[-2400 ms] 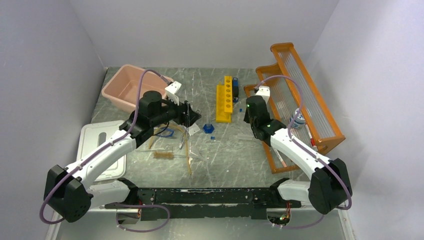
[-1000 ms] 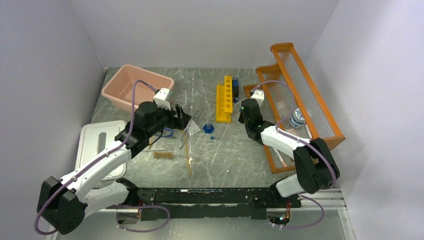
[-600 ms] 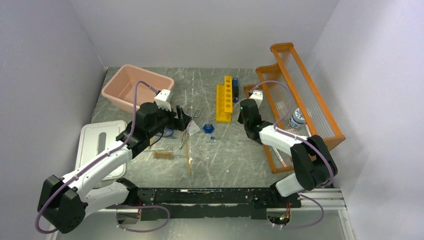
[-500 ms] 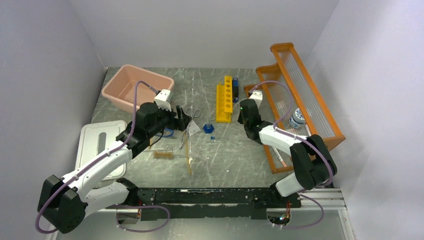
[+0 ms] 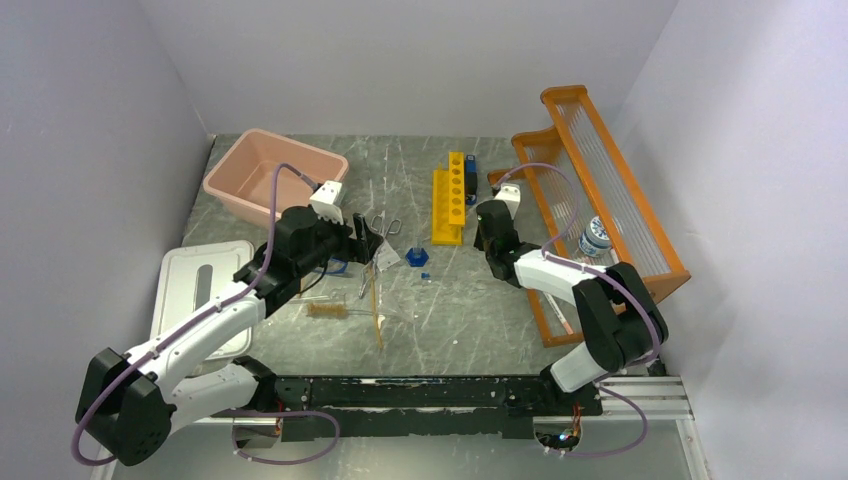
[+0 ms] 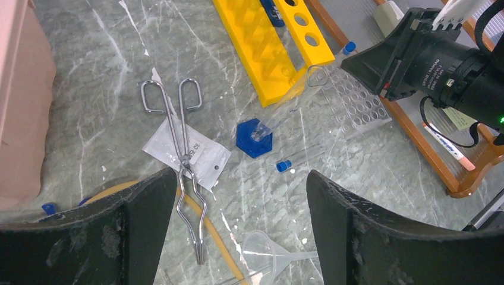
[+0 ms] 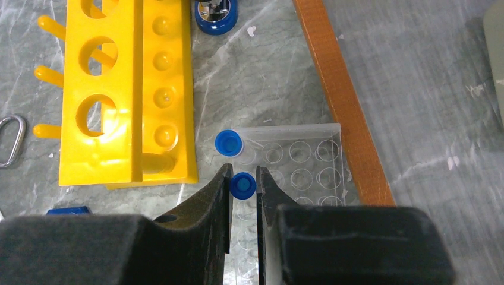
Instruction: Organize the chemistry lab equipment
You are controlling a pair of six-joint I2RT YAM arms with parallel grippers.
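The right gripper [image 7: 243,180], pinching a blue-capped tube [image 7: 242,185], has edged toward the desk's far edge over the clear tray [image 7: 300,155], probably to slot it.

Setup's basically a little booth: the desk [image 5: 470,310] has a grey-green marbled top with white veins and scuff marks all over it. It's boxed in by a plain back wall [image 5: 400,60], a left wall [image 5: 90,150] and a right wall [image 5: 760,150], all pale lavender-white with nothing on them. Lighting is soft and even, with only faint shadows on the stone.
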